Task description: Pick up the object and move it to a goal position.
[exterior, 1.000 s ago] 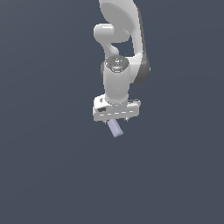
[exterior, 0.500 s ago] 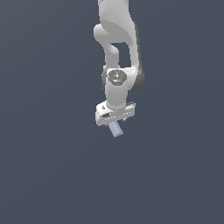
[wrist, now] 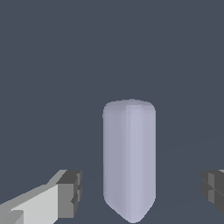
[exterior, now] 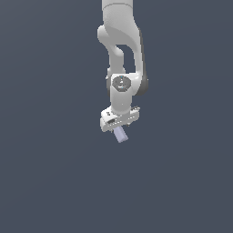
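Observation:
The object, a small pale lavender-blue block (exterior: 121, 135), lies on the dark grey floor right under the white gripper (exterior: 119, 129). Part of the block pokes out below the hand in the exterior view. In the wrist view the block (wrist: 129, 157) stands between the two dark fingertips (wrist: 70, 192). There is a clear gap on each side, and the other fingertip (wrist: 212, 189) sits far off it. The jaws are open around the block and do not touch it.
The white arm (exterior: 122, 54) comes down from the top of the exterior view. All around is plain dark grey floor (exterior: 54, 173); no other objects or goal marker show.
The hand has come down closer over the block while the arm's upper links straightened. The block has stayed where it was.

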